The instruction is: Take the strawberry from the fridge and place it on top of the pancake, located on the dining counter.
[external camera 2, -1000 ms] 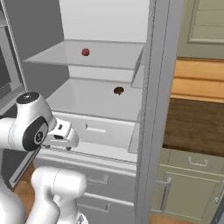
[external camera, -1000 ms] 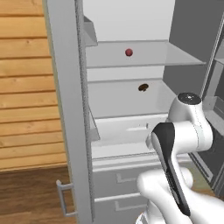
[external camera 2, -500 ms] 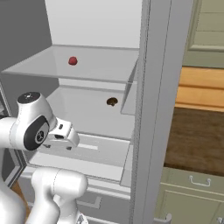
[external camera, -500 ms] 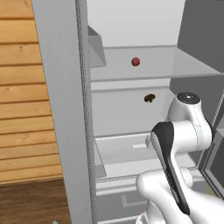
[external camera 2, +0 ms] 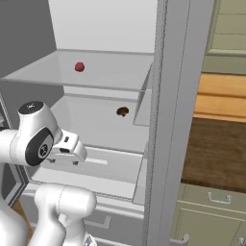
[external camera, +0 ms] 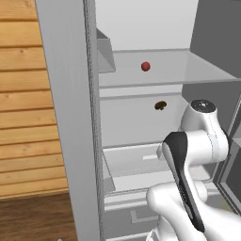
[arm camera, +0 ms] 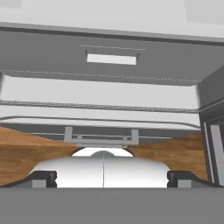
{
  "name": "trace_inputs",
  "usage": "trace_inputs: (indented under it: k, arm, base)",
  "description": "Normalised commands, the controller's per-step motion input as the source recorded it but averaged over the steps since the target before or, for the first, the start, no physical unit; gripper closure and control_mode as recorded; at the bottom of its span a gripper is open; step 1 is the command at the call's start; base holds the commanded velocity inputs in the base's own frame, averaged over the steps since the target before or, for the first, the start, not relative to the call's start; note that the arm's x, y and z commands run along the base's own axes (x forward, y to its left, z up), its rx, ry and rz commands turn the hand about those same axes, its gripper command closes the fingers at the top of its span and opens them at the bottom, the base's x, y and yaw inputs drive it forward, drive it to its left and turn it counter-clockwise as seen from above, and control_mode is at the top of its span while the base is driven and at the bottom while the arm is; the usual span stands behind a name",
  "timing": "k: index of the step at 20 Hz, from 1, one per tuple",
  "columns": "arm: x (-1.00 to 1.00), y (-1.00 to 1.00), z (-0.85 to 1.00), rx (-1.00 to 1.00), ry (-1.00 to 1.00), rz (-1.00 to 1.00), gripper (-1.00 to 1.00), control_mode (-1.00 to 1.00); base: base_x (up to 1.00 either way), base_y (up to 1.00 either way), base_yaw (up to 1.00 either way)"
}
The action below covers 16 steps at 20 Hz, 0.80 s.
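The fridge (external camera: 66,94) (external camera 2: 173,120) stands open in front of me. The strawberry (external camera: 146,66) (external camera 2: 79,67), tiny and red, lies on the upper pale shelf. My arm is folded in front of the lower shelves, well below and in front of the strawberry. In the hand view my gripper (arm camera: 112,177) points down at the fridge's lower front and is open, with nothing between its fingertips (arm camera: 41,177). The pancake is out of view.
A small dark brown lump (external camera: 160,105) (external camera 2: 122,112) lies on the shelf below the strawberry. A bar handle (arm camera: 101,139) crosses the drawer front under the hand. A brown wood-topped counter (external camera 2: 216,149) with pale green drawers is right of the fridge; I cannot tell whether it is the dining counter.
The whole picture has shifted: the base has driven closer to the fridge, so the shelves look larger. The arm keeps its folded pose and the gripper stays open.
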Motion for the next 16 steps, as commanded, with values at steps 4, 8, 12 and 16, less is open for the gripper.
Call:
trace_inputs:
  k: [4,8,12,16]
  arm:
    - [0.00,0.00,0.00,0.00,0.00,0.00,-1.00,1.00]
    - [0.01,0.01,0.00,0.00,-0.03,0.00,-1.00,-1.00]
    - [0.00,0.03,0.15,0.00,-0.24,0.11,-1.00,-1.00]
    - [0.02,0.22,0.32,0.00,-0.36,0.04,-1.00,-1.00]
  base:
    - [0.04,0.00,0.00]
    - [0.05,0.01,0.00]
    - [0.00,0.00,0.00]
    - [0.00,0.00,0.00]
